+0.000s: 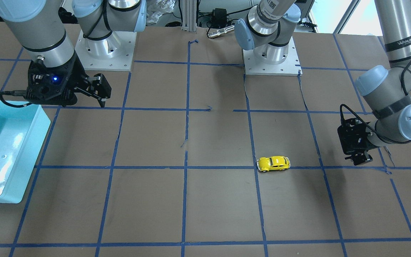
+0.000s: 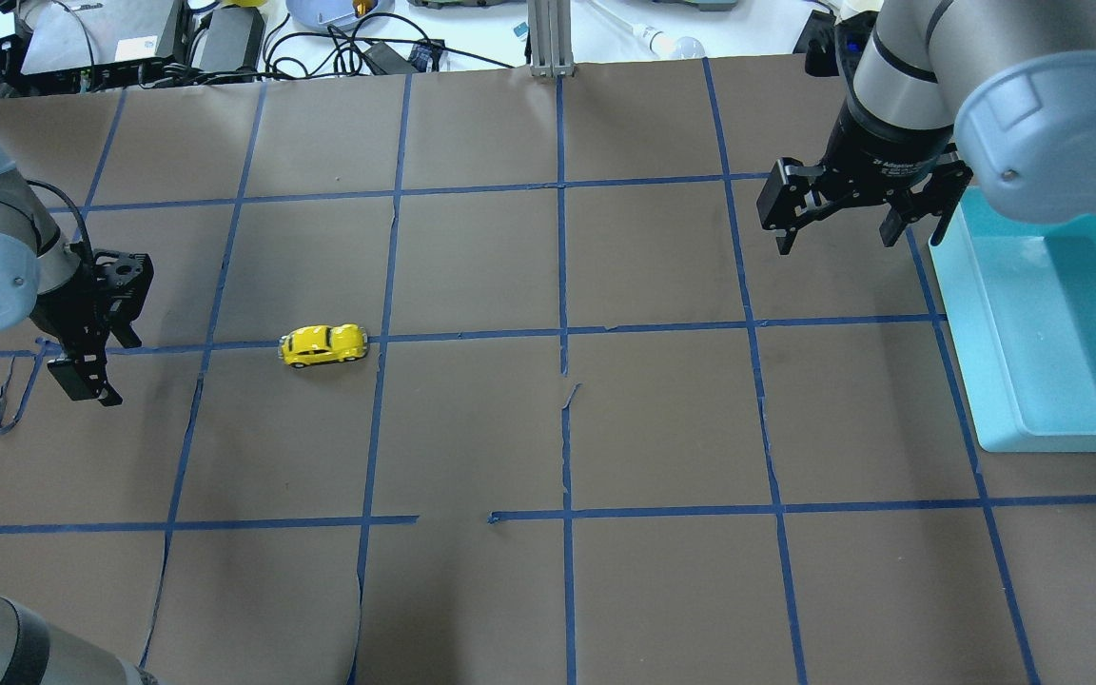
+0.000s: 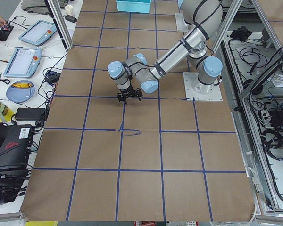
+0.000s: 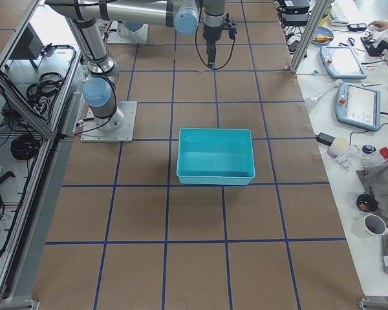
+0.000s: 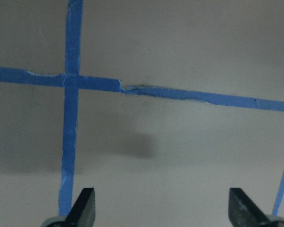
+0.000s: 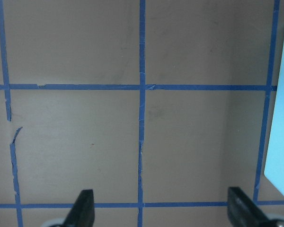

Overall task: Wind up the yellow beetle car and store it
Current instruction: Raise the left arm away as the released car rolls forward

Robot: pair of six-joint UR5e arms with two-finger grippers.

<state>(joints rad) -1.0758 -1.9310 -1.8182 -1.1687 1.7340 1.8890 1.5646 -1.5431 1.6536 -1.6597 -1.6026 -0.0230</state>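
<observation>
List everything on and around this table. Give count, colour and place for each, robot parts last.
yellow beetle car: 1, yellow, on a blue tape line on the table's left half, untouched
bin: 1, turquoise, at the table's right end, nothing visible inside
table: 1, brown with a blue tape grid
cables: several, black, on the bench beyond the table
left claw: 1, black, open, above the table beside the car
right claw: 1, black, open, above the table beside the bin

yellow beetle car (image 2: 323,344): bare paper (image 2: 472,428) on every side | teal bin (image 2: 990,362): just beside right gripper (image 2: 857,233)
</observation>
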